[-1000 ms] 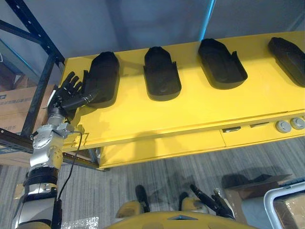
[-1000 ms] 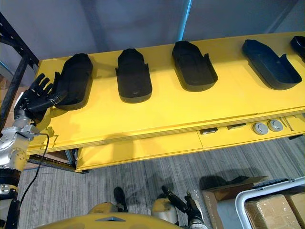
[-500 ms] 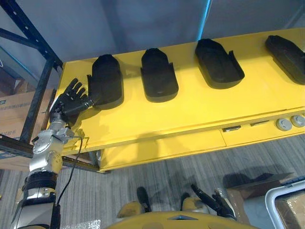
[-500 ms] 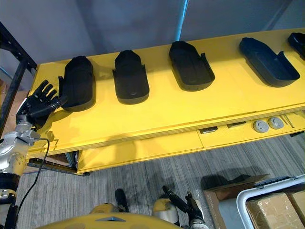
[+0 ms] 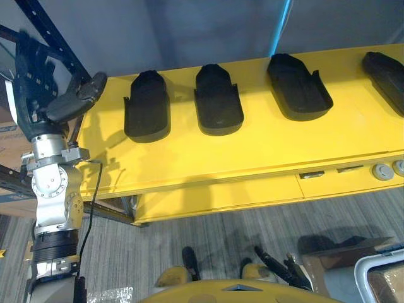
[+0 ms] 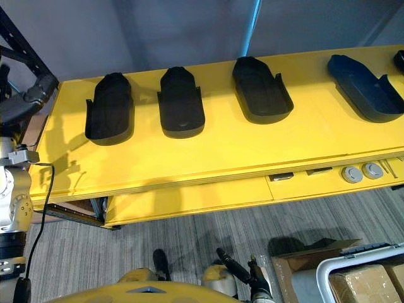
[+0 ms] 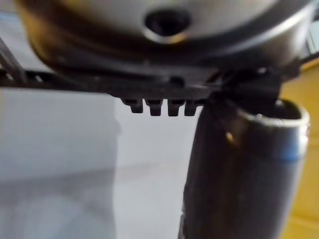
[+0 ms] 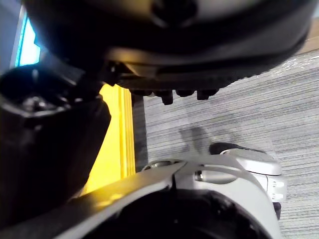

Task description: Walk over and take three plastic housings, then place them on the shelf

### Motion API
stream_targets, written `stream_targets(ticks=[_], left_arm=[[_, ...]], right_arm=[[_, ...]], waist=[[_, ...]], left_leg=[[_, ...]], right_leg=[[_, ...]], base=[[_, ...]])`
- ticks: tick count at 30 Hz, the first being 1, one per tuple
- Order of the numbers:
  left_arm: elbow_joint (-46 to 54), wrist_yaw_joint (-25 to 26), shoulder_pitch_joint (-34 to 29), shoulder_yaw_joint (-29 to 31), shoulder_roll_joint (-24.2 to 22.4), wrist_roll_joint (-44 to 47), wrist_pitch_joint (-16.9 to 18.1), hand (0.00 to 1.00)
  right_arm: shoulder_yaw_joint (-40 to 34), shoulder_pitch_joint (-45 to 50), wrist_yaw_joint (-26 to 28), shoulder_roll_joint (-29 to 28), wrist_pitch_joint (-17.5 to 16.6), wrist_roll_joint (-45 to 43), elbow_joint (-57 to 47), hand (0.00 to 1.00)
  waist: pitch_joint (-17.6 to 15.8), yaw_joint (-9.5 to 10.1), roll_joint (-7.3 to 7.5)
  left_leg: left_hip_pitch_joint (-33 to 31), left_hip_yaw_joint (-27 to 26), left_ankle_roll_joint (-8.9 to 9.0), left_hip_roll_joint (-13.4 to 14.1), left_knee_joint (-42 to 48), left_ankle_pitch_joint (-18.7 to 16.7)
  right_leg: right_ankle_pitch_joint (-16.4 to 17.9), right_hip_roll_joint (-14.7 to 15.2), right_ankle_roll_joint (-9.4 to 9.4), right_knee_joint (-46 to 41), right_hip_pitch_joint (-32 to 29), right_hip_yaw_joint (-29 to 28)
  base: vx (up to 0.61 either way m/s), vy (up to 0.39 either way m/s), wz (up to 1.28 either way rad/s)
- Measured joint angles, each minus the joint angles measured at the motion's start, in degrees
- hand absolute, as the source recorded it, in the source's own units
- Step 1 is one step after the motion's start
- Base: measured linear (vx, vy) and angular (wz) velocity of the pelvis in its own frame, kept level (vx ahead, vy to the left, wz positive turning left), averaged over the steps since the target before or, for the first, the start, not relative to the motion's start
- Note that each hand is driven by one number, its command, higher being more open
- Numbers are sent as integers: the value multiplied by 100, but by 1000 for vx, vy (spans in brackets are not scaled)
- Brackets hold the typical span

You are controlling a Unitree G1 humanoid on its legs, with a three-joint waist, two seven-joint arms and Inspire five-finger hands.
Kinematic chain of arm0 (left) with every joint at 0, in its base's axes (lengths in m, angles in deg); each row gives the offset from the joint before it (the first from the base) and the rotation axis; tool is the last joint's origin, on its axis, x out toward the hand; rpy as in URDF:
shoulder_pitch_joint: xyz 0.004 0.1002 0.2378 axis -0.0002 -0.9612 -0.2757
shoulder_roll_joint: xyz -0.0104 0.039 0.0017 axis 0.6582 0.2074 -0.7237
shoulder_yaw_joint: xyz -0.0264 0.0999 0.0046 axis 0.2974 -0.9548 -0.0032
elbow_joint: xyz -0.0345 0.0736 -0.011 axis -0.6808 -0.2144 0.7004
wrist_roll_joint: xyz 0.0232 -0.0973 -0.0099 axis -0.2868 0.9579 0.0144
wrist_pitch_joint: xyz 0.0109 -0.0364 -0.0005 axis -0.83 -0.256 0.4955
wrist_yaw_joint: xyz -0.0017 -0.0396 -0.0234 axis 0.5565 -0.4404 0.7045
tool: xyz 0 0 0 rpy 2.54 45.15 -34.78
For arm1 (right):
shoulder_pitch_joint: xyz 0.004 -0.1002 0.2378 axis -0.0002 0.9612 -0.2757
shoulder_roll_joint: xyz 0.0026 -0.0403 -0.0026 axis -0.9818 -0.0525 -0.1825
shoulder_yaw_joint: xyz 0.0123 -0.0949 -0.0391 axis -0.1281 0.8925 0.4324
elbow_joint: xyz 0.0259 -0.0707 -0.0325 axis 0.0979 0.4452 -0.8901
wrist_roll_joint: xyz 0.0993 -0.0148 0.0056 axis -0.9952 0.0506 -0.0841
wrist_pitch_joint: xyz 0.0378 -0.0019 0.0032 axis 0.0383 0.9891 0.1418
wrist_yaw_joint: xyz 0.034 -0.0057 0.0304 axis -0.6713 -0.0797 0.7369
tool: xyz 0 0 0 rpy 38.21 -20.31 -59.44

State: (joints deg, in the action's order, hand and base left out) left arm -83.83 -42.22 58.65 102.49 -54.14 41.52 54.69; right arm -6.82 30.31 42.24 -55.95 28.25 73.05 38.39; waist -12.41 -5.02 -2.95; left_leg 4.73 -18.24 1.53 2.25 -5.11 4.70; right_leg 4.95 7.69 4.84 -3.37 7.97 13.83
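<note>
Black plastic housings lie untaken on the yellow table (image 5: 252,151). The nearest housing (image 5: 146,104) sits just beside the left hand (image 5: 43,91), which has lifted off it, fingers spread, empty. It needs grasping again. The right hand (image 5: 281,268) hangs loose.

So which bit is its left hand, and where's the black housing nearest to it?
left hand (image 5: 53,104): left eye view, on the palm by the thumb's base.
leftmost plastic housing (image 5: 147,107): left eye view, on the middle of its top face.
</note>
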Motion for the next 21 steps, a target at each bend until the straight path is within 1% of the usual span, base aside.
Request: stream_targets(ticks=[3, 4, 6, 8, 10, 13, 21], left_arm=[[274, -491, -190, -386, -314, 63, -24, 100], [274, -564, -214, -482, -417, 63, -68, 100], [264, -662, -376, -602, -583, 94, -252, 100], [132, -658, -395, -803, -640, 246, -386, 100], [-116, -653, -430, -979, -710, 246, -466, 100], [-392, -622, -513, -1135, -799, 258, -520, 100], [-793, -501, -514, -1617, -799, 240, -766, 100]], right_arm=[[-22, 25, -96, -6, 3, -14, 30, 100], [-54, 23, -94, -4, 2, -12, 29, 100], [-77, 27, -94, -31, -2, -10, 32, 100], [-153, 53, -94, -81, -2, -8, 68, 100], [-189, 78, -94, -115, -5, -7, 143, 100], [-188, 110, -98, -144, -21, -8, 144, 100], [-161, 119, -99, -145, -46, -9, 144, 100]], waist=[[115, -39, -60], [118, -63, -66], [153, -187, -60], [167, -208, -44], [196, -287, 7], [219, -297, 52], [223, -315, 59]], left_leg=[[115, -159, 25, 42, -3, -35], [154, -202, 33, 59, -4, -41], [193, -281, 49, 110, -4, -52], [206, -356, 55, 151, -4, -52], [211, -379, 64, 176, -4, -53], [214, -489, 84, 201, -3, -67], [202, -516, 107, 197, -2, -85]], right_leg=[[-38, -40, -20, 58, 31, -155], [-44, -51, -26, 57, 39, -172], [-56, -90, -42, 58, 33, -243], [-71, -127, -58, 68, 10, -309], [-83, -155, -69, 93, 11, -326], [-144, -186, -68, 182, 0, -425], [-185, -190, -61, 264, 11, -450]], base=[[13, 6, -29], [-13, -4, -29], [-22, -12, -27], [-13, -14, -19], [-3, -13, -6], [22, 0, -16], [15, 4, -3]])
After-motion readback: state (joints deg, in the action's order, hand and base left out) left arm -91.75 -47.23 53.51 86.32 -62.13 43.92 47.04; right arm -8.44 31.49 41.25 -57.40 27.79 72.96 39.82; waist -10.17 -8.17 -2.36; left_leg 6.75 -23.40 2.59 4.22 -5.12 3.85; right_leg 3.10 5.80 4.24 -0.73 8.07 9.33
